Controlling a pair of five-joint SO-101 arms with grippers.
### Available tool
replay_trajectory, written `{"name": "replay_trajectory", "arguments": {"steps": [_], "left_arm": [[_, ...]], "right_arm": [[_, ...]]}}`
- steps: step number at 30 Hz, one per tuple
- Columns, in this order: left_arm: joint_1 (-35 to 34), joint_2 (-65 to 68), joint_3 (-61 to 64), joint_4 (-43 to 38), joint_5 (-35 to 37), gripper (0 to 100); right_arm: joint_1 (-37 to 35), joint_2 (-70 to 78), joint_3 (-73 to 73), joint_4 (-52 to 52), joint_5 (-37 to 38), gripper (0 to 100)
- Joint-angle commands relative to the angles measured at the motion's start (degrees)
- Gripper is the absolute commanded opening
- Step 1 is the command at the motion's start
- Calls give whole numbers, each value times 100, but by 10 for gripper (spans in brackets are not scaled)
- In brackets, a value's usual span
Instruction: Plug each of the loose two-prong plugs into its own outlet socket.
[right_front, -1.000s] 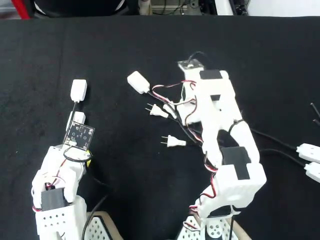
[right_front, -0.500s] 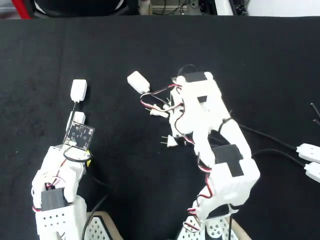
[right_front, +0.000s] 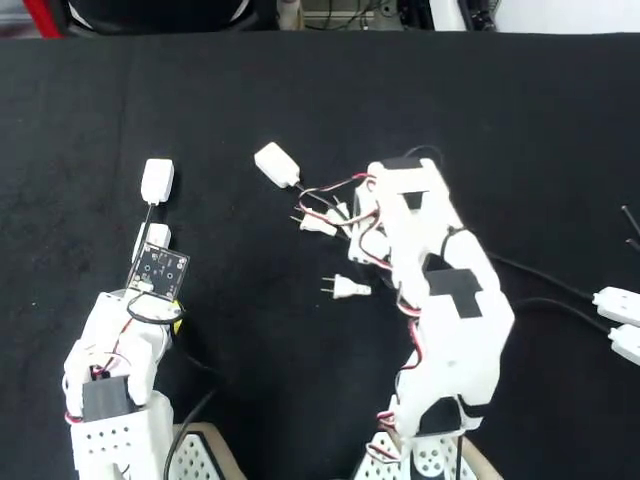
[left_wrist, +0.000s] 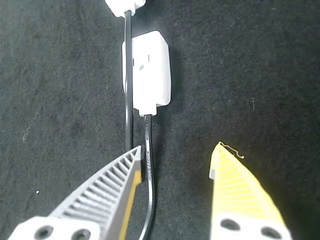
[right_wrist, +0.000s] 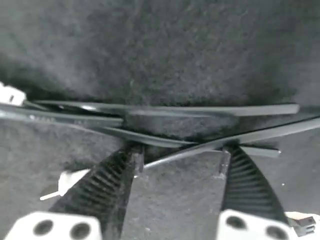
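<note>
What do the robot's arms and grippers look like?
The left arm and right arm are chunky white plastic with black blocks and red wires. The left gripper has one grey, one yellow ribbed finger; the right gripper has two black ones.

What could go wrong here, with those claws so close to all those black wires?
The right gripper is open right over several crossing black cords; closing there, it may pinch a cord instead of a plug and drag the tangle. The left gripper sits open right beside the cable of the white socket; a snag could pull that socket askew.
</note>
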Motion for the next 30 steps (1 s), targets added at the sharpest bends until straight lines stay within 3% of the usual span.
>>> {"name": "replay_trajectory", "arguments": {"steps": [1, 5, 13, 20, 30], "left_arm": [[-48, -53, 110, 26, -35, 227], [-48, -53, 110, 26, -35, 227], [-48, -53, 110, 26, -35, 227], [-48, -53, 110, 26, -35, 227], [-48, -53, 110, 26, -35, 227]], "right_arm": [[-211, 505, -66, -281, -79, 231], [-158, 479, -409, 97, 0, 40], [70, 479, -954, 905, 818, 12], [264, 479, -1824, 923, 1793, 11], [-290, 514, -2809, 1442, 3727, 15]]}}
